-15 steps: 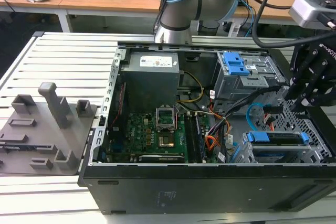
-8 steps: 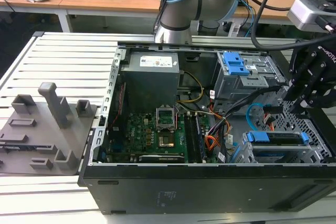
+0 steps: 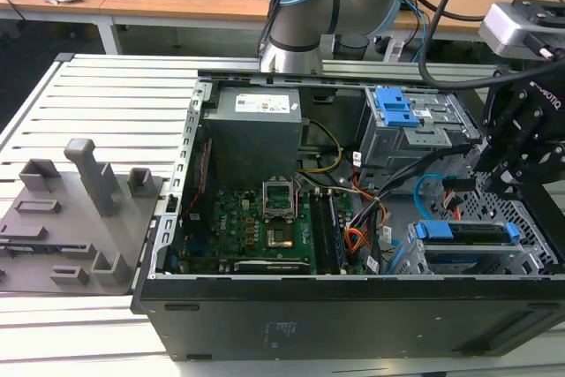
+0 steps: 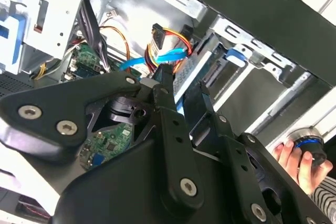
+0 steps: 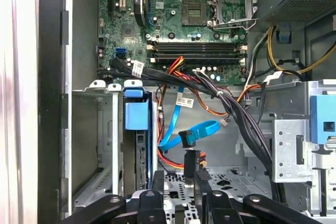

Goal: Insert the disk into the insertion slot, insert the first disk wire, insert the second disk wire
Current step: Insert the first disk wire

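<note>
Exterior view first: I count one open black computer case [image 3: 291, 315] on the slatted table [image 3: 106, 94]. In it lies one disk [image 3: 463, 234], blue caddy uppermost, seated in the insertion slot [image 3: 537, 252], the silver perforated bay around it. My pincer [image 3: 499, 184] hangs just above the disk. One blue flat cable [image 3: 428, 196] loops just beside the disk on the exterior view's left, and one green motherboard [image 3: 256, 218] lies farther that way. One grey cage [image 3: 395, 112] with a blue bracket stands behind the disk. Well apart from the disk, outside the case, sits one grey fixture plate [image 3: 71, 218].

First wrist view next: the disk [image 5: 137, 116] shows edge-on between the silver rails of the insertion slot [image 5: 114, 135]. My pincer [image 5: 178, 176] is near the disk, and its two fingers [image 5: 157, 182] stand parted with a clear gap and nothing clamped between them. The blue flat cable [image 5: 197, 129] ends in one black plug that hangs apart from the disk. One wired plug [image 5: 192, 157], black and fed by red and orange wires, hangs just off my fingertips, also apart from the disk.

Second wrist view last: my pincer [image 4: 178, 77] again shows two parted fingers [image 4: 167, 93], and the disk [image 4: 202, 59] shows through the gap and beyond it. The blue flat cable [image 4: 168, 56] and the wired plug [image 4: 157, 32] both hang near the disk. One person's hand [image 4: 291, 156] rests on one round knob [image 4: 308, 145] with a blue ring, well apart from the disk.
</note>
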Controlling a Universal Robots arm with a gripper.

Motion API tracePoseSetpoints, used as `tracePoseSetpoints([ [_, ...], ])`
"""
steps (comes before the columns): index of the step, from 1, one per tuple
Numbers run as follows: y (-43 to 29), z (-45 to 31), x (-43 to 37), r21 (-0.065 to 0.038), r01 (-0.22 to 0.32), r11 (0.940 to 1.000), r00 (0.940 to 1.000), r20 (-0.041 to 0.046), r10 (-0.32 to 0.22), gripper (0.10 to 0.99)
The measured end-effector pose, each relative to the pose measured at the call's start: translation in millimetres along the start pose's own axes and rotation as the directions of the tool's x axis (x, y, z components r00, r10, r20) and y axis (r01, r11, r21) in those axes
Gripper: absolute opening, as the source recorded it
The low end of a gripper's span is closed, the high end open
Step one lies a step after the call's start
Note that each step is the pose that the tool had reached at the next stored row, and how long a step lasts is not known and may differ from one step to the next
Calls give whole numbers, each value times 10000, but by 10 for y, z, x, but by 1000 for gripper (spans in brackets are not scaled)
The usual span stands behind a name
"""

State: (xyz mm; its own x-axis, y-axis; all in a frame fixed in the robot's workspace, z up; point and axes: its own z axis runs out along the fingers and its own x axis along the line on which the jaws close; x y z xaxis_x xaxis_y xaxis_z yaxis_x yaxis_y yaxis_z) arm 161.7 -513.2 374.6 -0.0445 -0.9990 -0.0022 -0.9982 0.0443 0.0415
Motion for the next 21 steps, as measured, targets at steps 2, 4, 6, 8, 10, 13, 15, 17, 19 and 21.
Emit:
tracePoseSetpoints([
  [2, 10, 21, -60, 0, -4, 10000, 10000, -4, 4, 361],
  [4, 43, 58, -97, 3, -11, 10000, 10000, -63, 11, 361],
  [6, 61, 82, -113, 6, -16, 10000, 9999, -134, 16, 361],
  [8, 70, 144, -121, 9, -15, 10000, 9998, -189, 16, 361],
  [10, 72, 173, -121, 10, -19, 10000, 9998, -218, 19, 361],
  [13, 72, 195, -120, 15, -23, 10000, 9995, -322, 24, 361],
  [15, 72, 199, -120, 15, -24, 10000, 9995, -324, 24, 361],
  [17, 72, 200, -120, 15, -24, 10000, 9995, -322, 24, 361],
  [19, 72, 200, -120, 15, -23, 10000, 9995, -322, 24, 282],
  [21, 72, 201, -120, 15, -23, 10000, 9995, -322, 23, 220],
])
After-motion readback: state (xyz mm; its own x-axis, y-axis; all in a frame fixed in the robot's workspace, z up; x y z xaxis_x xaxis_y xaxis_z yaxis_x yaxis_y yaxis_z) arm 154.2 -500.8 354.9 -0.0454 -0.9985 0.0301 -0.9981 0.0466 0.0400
